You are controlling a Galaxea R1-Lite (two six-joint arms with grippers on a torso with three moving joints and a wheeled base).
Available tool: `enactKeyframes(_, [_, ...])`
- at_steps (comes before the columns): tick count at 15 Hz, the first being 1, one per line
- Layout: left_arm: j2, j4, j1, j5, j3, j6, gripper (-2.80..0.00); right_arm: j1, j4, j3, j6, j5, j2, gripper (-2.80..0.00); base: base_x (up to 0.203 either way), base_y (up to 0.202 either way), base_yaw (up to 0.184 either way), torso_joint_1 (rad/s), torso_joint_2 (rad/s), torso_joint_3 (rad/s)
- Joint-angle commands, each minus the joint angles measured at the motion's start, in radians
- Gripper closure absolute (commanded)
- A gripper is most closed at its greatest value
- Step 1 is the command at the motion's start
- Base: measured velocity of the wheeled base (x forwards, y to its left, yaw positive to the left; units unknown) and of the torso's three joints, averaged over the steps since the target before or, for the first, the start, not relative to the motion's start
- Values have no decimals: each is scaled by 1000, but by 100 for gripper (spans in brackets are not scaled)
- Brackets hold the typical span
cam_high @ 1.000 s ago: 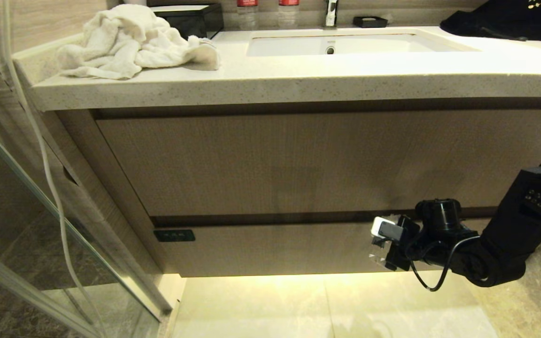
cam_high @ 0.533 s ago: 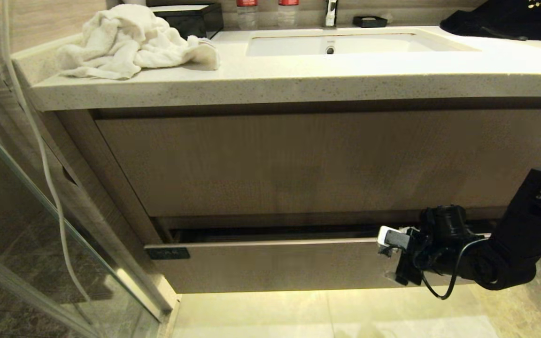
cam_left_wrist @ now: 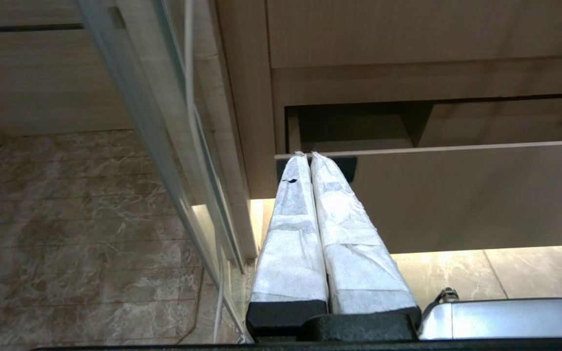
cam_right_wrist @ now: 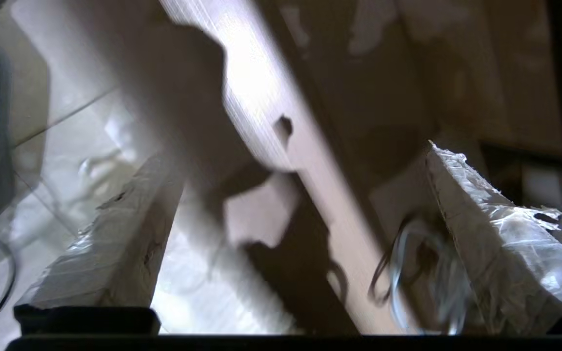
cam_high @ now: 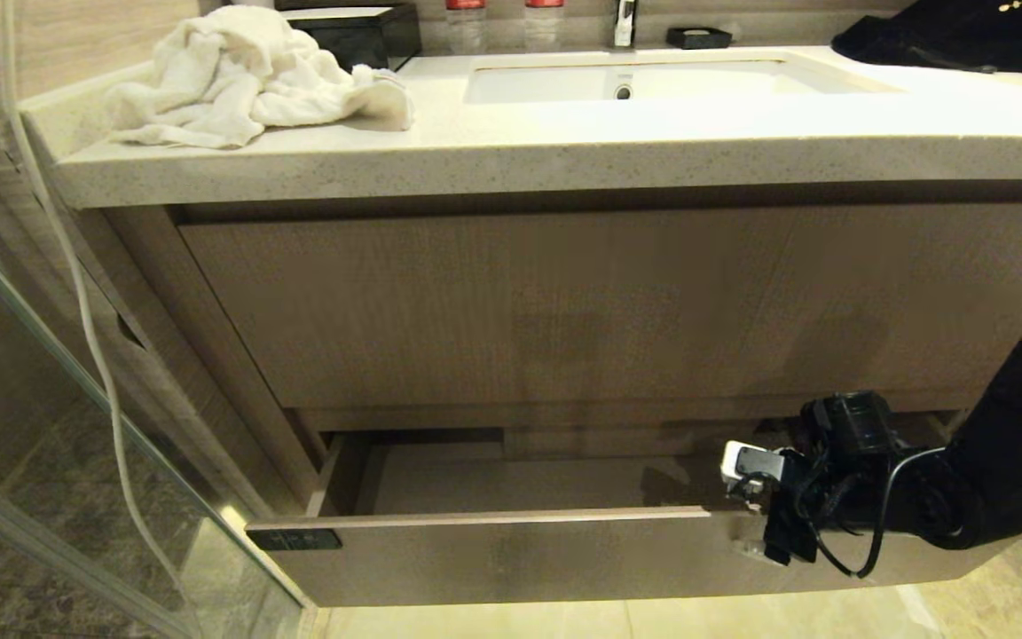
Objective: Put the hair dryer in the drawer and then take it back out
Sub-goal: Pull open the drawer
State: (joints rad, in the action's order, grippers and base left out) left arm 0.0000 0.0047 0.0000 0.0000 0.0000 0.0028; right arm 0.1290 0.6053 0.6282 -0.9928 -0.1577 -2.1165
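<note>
The drawer (cam_high: pixel 511 555) stands pulled out under the vanity, its black label (cam_high: pixel 294 539) at the left end and a pale wooden floor inside. My right gripper (cam_high: pixel 742 508) is open at the drawer's right part, one finger inside and one in front of the front panel. In the right wrist view the front panel's top edge (cam_right_wrist: pixel 261 97) runs between the spread fingers (cam_right_wrist: pixel 495 234). A blurred loop of pale cord (cam_right_wrist: pixel 422 273) lies inside by one finger. The hair dryer's body is hidden. My left gripper (cam_left_wrist: pixel 310 155) is shut, parked near the drawer's (cam_left_wrist: pixel 456 195) labelled end.
A taller wood-grain front (cam_high: pixel 564 302) sits above the drawer. On the countertop (cam_high: pixel 511 151) lie a white towel (cam_high: pixel 236 75), a black box (cam_high: pixel 360 31) and a dark bag (cam_high: pixel 963 35) beside the sink (cam_high: pixel 742 80). A glass shower door (cam_high: pixel 76 444) stands left.
The drawer went from shut to well pulled out, toward me. My right gripper came back with its front panel, still open over the top edge.
</note>
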Motion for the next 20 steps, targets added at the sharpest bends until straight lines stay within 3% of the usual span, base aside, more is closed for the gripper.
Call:
enactKeyframes(1, [2,0,0,0,2,0,0,1,-35,-34,-6,-4,89,-280,0,0,0,0,0,0])
enactKeyframes(5, [2,0,0,0,2,0,0,0,-197,-81,-5,-9,246,-280,0,0,0,0,0,0])
enactKeyframes(10, [2,0,0,0,2,0,0,0,-219,-99,55,-8,321,-280,0,0,0,0,0,0])
enactKeyframes(12, [2,0,0,0,2,0,0,-3,-223,-87,186,-9,343,-280,0,0,0,0,0,0])
enactKeyframes(15, [2,0,0,0,2,0,0,-6,-229,-74,479,-2,421,-280,0,0,0,0,0,0])
enactKeyframes(16, [2,0,0,0,2,0,0,-12,-234,-72,537,10,453,-280,0,0,0,0,0,0])
enactKeyframes(17, [2,0,0,0,2,0,0,-23,-251,-73,561,50,495,0,0,0,0,0,0,0])
enactKeyframes(20, [2,0,0,0,2,0,0,-38,-312,-68,578,215,576,0,0,0,0,0,0,0])
